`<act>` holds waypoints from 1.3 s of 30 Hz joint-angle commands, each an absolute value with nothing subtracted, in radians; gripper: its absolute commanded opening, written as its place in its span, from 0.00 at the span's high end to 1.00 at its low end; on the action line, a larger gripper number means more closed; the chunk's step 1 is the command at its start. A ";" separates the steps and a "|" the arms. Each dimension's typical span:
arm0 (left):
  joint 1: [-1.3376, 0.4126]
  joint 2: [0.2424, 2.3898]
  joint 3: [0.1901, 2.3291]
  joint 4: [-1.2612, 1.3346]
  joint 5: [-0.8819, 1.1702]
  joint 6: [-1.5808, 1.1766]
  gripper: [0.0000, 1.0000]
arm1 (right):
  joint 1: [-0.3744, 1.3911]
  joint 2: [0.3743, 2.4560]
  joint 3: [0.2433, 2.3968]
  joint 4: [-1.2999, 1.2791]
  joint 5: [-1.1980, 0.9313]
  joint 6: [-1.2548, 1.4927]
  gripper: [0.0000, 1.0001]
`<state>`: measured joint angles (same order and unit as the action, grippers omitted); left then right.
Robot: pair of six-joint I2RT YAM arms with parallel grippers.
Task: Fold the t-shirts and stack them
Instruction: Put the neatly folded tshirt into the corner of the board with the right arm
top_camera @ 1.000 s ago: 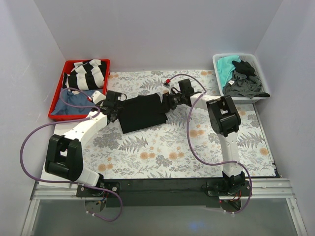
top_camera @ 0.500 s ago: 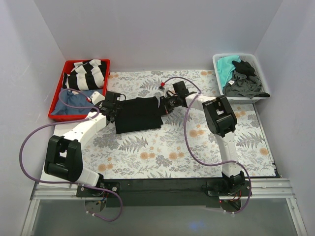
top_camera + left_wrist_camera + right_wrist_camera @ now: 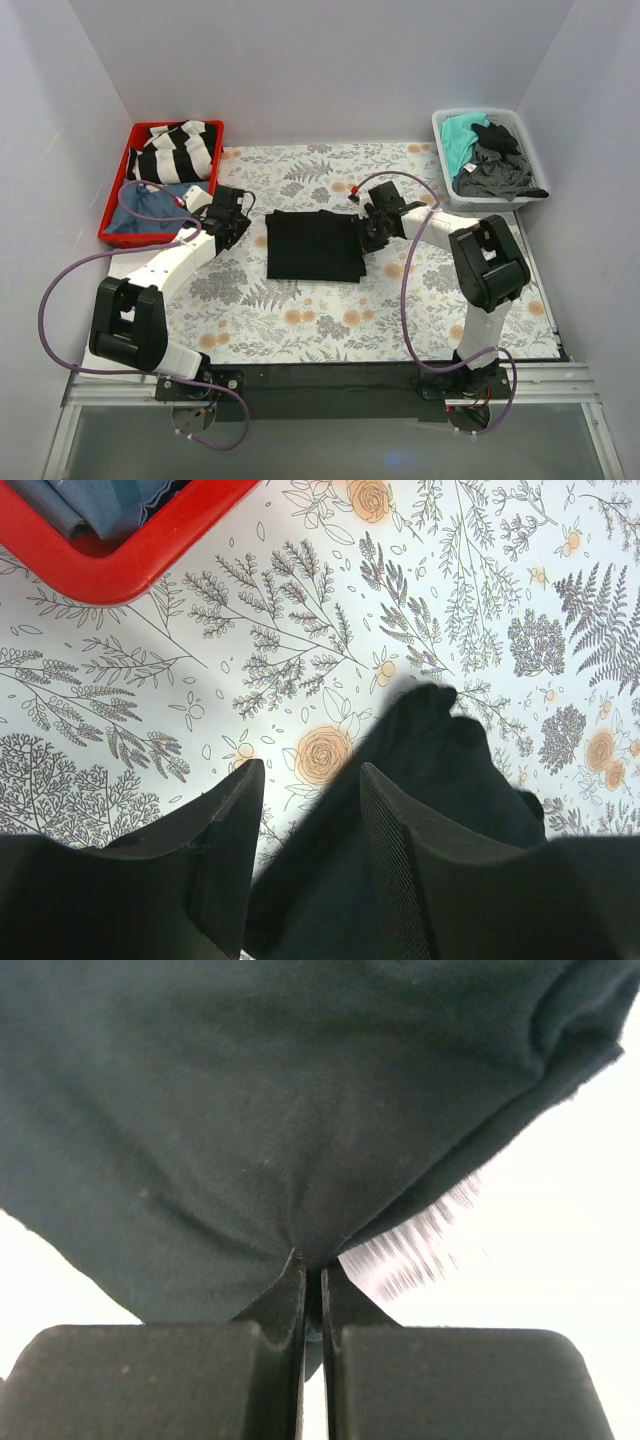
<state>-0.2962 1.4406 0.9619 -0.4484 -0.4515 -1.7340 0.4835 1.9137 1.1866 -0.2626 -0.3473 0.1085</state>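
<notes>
Since half a second ago the right gripper [image 3: 371, 234] has drawn back to the right and a little toward the near edge. It has taken the black t-shirt [image 3: 313, 245] with it, so the shirt now lies squarer and clear of the left gripper [image 3: 236, 224], which earlier was at its left edge. In the right wrist view the right gripper [image 3: 310, 1265] has its fingers pressed together on a pinch of the black t-shirt [image 3: 250, 1110], and the cloth puckers where they meet. In the top view this grip is at the right edge of the shirt.

In its wrist view the left gripper [image 3: 312, 775] has its fingers apart, holding nothing, with the flowered bench [image 3: 480, 570] showing in the gap. A black shape lies beyond its right finger; cloth or shadow, I cannot tell.

The black shirt lies flat as a folded, roughly square shape in the middle of the bench [image 3: 330, 310], between the two grippers.

Just left of the left gripper, at the far left of the bench, stands a red tray [image 3: 116, 188] holding a black-and-white striped shirt [image 3: 180, 150] and a blue cloth [image 3: 145, 208]. At the far right corner a white basket [image 3: 441, 140] holds a teal t-shirt [image 3: 462, 135] and a dark grey t-shirt [image 3: 495, 172], both rumpled.
</notes>
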 commanded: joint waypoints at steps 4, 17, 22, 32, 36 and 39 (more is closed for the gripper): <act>-0.290 1.367 0.931 -0.445 -0.448 -1.761 0.59 | 0.425 1.833 0.993 -0.577 0.173 0.126 0.99; -0.290 1.365 0.877 -0.336 -0.339 -1.750 0.61 | 0.226 1.603 0.902 -0.693 0.471 0.198 0.99; -0.290 1.371 0.876 -0.305 -0.313 -1.747 0.62 | 0.131 1.631 0.919 -0.716 0.543 0.222 0.99; -0.291 1.365 0.844 -0.253 -0.264 -1.740 0.62 | -0.023 1.562 0.945 -0.723 0.686 0.250 0.99; -0.293 1.365 0.841 -0.232 -0.233 -1.726 0.62 | -0.046 1.526 0.980 -0.713 0.719 0.271 0.91; -0.293 1.353 0.831 -0.213 -0.221 -1.707 0.62 | -0.055 1.497 1.020 -0.709 0.752 0.275 0.75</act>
<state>-0.2962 1.3895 0.8455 -0.2459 -0.2455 -1.7355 -0.0460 1.5490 0.9451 -0.7094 0.6662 0.2501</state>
